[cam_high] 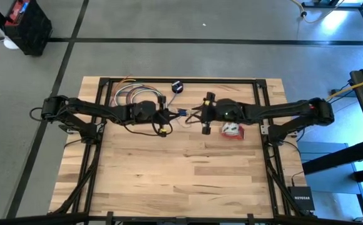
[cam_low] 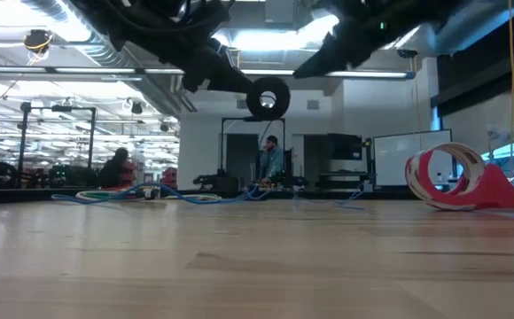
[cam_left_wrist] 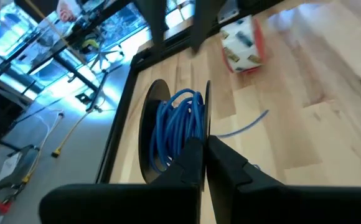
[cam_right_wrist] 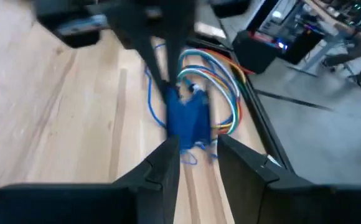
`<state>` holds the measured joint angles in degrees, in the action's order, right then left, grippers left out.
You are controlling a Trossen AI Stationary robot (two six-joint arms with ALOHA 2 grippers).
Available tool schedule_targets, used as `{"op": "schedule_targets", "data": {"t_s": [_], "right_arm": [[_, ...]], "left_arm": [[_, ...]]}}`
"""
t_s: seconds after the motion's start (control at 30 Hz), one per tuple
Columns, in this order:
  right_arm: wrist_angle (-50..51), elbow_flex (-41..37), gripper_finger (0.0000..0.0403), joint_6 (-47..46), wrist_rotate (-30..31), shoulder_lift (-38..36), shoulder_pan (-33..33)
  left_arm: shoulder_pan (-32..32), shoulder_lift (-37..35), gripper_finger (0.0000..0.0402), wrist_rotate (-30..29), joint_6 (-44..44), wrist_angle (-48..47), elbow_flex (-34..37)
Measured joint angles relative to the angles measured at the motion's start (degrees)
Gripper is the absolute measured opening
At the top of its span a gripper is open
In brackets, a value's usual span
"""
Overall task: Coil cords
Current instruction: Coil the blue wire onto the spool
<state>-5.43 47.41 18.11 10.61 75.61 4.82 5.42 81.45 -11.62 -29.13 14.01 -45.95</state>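
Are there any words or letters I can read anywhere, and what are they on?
"NETGEAR": white letters on the small black box by the table's corner, high view.
The red-and-white tape dispenser may carry marks, too blurred to read.
Nothing else readable.

table [cam_high: 169,169]: pale wood planks, matt | cord [cam_left_wrist: 177,127]: smooth blue plastic | frame [cam_high: 256,94]: black metal
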Motion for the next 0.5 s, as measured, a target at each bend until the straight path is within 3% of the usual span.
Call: {"op": "schedule_targets", "data": {"t_s": [0.13, 0.23, 0.5], "right_arm": [[-13.74, -6.25, 0.011, -1.7, -8.01, -0.02, 3.51], [-20.47, -9.24, 0.011, -2.99, -9.77, 0.0, 3.94], [-24.84, -10.14, 0.011, -3.62, -12.29, 1.91, 3.83]], "left_arm": [[-0.8, 0.0, 0.0001, 0.58, -1.37, 0.47, 0.0], [-1.23, 0.0, 0.0001, 0.6, -1.87, 0.6, 0.0], [-2.07, 0.0, 0.0001, 0.6, -2.69, 1.89, 0.0]]}}
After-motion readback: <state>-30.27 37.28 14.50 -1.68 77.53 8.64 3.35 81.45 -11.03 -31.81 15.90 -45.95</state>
